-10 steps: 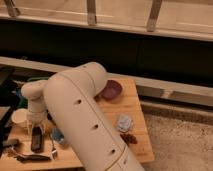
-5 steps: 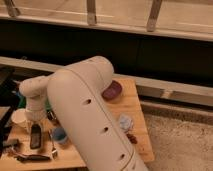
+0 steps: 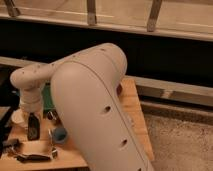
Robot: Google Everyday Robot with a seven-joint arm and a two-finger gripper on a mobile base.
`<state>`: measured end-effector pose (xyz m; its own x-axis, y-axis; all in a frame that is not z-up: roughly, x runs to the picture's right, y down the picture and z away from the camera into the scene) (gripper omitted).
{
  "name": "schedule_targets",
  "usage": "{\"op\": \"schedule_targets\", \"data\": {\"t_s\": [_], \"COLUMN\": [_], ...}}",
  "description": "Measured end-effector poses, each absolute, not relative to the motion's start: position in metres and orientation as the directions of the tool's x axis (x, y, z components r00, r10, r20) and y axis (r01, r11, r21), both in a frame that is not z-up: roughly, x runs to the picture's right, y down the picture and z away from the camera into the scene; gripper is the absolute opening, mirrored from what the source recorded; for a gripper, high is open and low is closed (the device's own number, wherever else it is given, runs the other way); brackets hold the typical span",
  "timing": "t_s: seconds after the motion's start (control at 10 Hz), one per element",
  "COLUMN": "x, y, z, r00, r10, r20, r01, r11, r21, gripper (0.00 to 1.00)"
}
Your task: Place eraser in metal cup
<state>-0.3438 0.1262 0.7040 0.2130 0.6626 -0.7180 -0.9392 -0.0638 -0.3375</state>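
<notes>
Camera view, cream robot arm's gripper [image 3: 33,119] low over wooden table [image 3: 131,102], clamped on black oblong eraser [image 3: 33,127], small blue cup [image 3: 59,134] nearby.

Tool [image 3: 33,131] over table [image 3: 131,102] left end, blue cup [image 3: 59,134] right of it.

- The big white arm [image 3: 95,110] has swung toward the camera, filling the frame's centre.
- It now hides the purple bowl and the bench's right half.
- The end effector [image 3: 33,125], shut on the eraser [image 3: 33,127], sits lower left.
</notes>
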Motion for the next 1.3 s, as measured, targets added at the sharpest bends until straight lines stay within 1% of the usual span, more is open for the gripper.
{"op": "schedule_targets", "data": {"t_s": [0.5,1.0,1.3], "x": [-0.299,-0.298,-0.282], "y": [0.021,0.023,0.041], "z": [0.689,0.691,0.715], "r00": [0.173,0.191,0.266], "r10": [0.763,0.756,0.74], "r20": [-0.622,-0.626,-0.618], "r01": [-0.942,-0.94,-0.931], "r11": [-0.057,-0.043,0.031], "r21": [-0.332,-0.338,-0.364], "gripper": [0.0,0.0,0.0]}}
